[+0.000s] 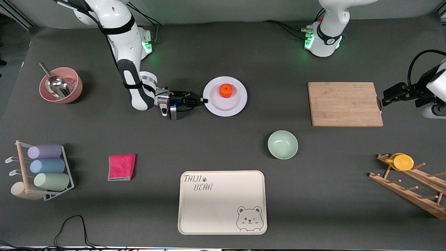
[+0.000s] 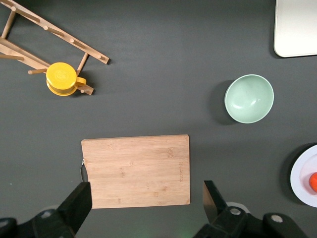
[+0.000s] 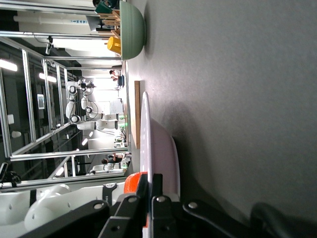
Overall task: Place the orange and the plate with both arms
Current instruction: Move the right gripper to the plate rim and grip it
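Observation:
The white plate (image 1: 223, 108) sits mid-table, toward the robots' bases, with the small orange (image 1: 226, 90) on it. My right gripper (image 1: 204, 100) is shut on the plate's rim at the edge facing the right arm's end. In the right wrist view the plate (image 3: 148, 134) shows edge-on between the shut fingers, with the orange (image 3: 132, 182) just past them. My left gripper (image 1: 384, 99) hangs open at the cutting board's edge, at the left arm's end, holding nothing. Its wrist view shows the open gripper (image 2: 146, 198) above the board, with the plate (image 2: 304, 173) and orange (image 2: 313, 182) at the frame's edge.
A wooden cutting board (image 1: 345, 104) lies beside the plate, toward the left arm's end. A green bowl (image 1: 282, 144) and a beige bear tray (image 1: 222, 202) lie nearer the camera. A pink bowl with a scoop (image 1: 61, 85), a pink cloth (image 1: 122, 166), a cup rack (image 1: 43, 170) and a wooden rack holding a yellow cup (image 1: 402, 162) line the ends.

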`<move>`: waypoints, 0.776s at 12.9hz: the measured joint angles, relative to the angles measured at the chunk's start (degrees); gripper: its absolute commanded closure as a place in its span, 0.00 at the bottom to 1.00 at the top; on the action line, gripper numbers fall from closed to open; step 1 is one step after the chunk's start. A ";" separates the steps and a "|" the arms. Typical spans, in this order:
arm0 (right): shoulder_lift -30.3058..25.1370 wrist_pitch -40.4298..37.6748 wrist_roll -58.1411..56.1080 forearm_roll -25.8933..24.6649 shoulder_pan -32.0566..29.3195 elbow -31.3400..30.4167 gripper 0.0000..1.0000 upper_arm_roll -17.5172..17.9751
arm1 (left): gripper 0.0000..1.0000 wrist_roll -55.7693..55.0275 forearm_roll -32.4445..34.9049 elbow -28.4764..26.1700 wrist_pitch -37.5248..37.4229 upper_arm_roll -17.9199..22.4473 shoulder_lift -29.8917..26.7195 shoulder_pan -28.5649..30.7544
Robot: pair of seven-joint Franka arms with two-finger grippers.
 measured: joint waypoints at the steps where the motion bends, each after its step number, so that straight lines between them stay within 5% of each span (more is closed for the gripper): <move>1: 0.00 -0.04 1.22 -0.07 0.00 0.07 1.00 0.01 | 0.00 0.00 0.00 0.00 0.00 0.00 0.00 0.00; 10: -4.36 -2.33 10.72 -5.36 -0.01 1.37 1.00 -3.39 | 0.00 0.00 -0.02 -0.22 -0.01 0.00 0.00 0.00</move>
